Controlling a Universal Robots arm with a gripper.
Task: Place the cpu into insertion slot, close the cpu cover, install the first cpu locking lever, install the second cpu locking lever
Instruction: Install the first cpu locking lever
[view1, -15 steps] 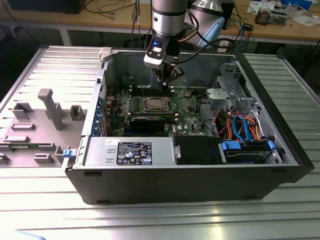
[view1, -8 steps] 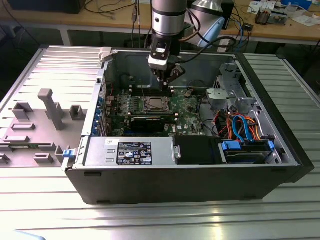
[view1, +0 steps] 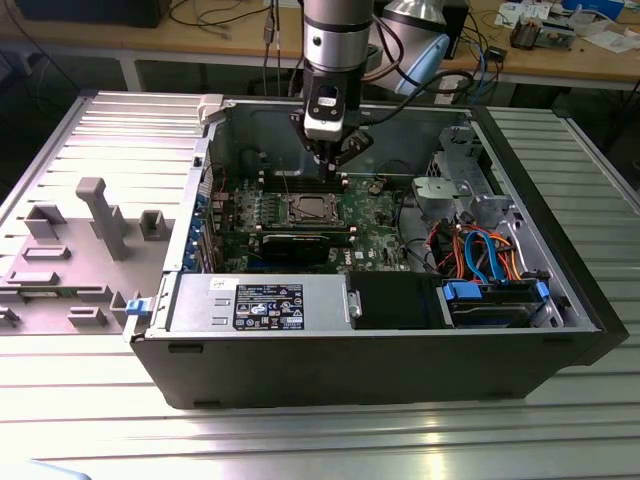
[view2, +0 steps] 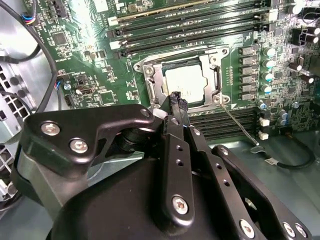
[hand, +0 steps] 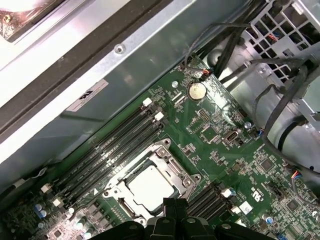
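Your hand (view1: 330, 163) hangs inside the open case (view1: 400, 362), over the green board and just behind the slot (view1: 304, 210) as the exterior view shows it. In both wrist views its fingertips (view2: 176, 101) (hand: 173, 206) are pressed together with nothing between them, poised just beside the slot's edge; you cannot tell whether they touch it. The cpu (view2: 186, 85) (hand: 150, 186) lies flat in the slot, its pale metal top showing through the window of the cover (view2: 156, 82) (hand: 173, 163), which lies down flat around it. In the second wrist view a thin lever (view2: 239, 124) slants from the slot's corner out across the memory slots (view2: 220, 122). The case sits on the ribbed metal counter (view1: 300, 440), with grey fixtures (view1: 100, 215) on the exterior view's left.
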